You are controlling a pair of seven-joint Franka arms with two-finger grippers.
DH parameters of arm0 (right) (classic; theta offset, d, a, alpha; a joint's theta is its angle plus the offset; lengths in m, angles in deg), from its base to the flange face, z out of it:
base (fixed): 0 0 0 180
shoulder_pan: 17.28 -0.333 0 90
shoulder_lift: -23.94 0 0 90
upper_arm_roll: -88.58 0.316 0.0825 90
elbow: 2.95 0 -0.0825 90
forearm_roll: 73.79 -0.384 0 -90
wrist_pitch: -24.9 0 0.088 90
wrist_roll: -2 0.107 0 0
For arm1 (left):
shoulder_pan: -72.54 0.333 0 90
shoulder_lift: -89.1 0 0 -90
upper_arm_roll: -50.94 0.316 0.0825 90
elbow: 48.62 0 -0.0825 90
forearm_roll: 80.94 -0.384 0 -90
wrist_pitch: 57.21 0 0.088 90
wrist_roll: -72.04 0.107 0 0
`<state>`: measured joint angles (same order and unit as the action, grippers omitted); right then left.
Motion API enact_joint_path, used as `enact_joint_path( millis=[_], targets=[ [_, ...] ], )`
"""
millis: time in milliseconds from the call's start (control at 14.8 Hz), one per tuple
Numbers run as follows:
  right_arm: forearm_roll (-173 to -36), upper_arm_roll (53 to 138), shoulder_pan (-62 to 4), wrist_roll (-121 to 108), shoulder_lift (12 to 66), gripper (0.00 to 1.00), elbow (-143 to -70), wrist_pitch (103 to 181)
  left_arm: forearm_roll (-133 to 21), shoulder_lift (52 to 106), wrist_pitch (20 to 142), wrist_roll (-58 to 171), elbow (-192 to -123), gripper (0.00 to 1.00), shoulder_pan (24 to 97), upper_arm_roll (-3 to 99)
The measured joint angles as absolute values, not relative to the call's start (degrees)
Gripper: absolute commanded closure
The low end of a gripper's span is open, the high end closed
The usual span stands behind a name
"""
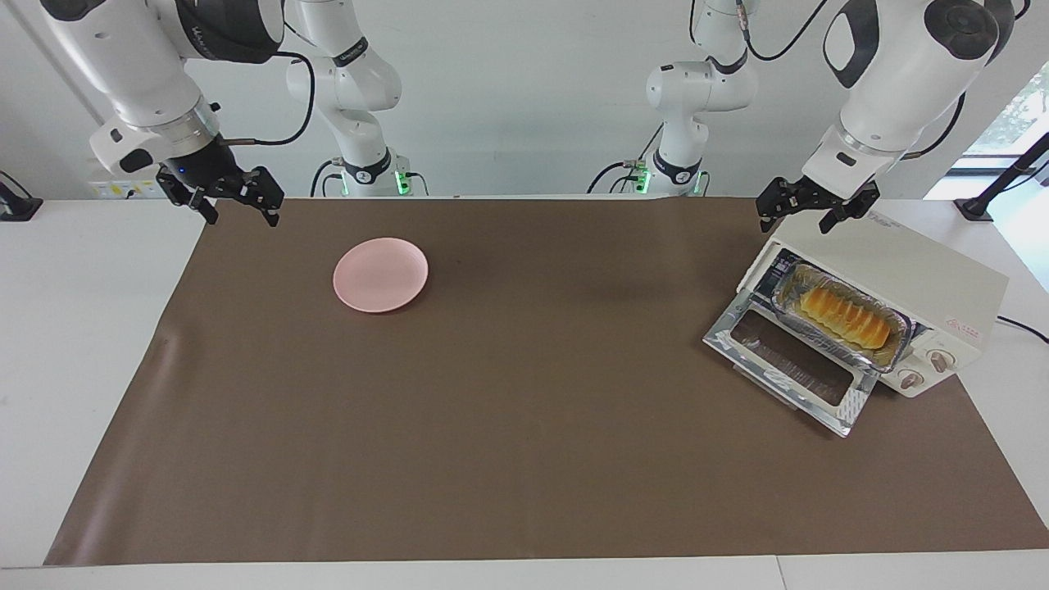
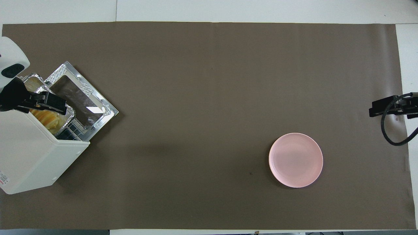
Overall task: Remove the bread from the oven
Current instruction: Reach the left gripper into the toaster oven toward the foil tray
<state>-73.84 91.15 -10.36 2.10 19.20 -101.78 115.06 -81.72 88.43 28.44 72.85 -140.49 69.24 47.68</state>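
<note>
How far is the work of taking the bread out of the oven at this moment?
Done: the oven door is down. In hand: nothing; the bread lies in its foil tray at the oven mouth. The open left gripper hangs over the oven; the open right gripper waits at its own end. Left: grasping the bread and lifting it out, perhaps onto the pink plate.

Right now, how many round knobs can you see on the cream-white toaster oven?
2. Both round knobs sit on the cream-white toaster oven's front panel beside the open glass drop door: one above, the other just below it. None looks hidden.
</note>
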Motion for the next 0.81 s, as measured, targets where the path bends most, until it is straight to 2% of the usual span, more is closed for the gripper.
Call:
enact_joint_path(
  millis=[812],
  targets=[
    [-73.8, 91.1, -10.4, 2.1, 19.2, 0.0, -101.8, 115.1, -81.7, 88.4, 30.8, 72.8, -140.2, 0.0, 69.3, 48.2]
  ],
)
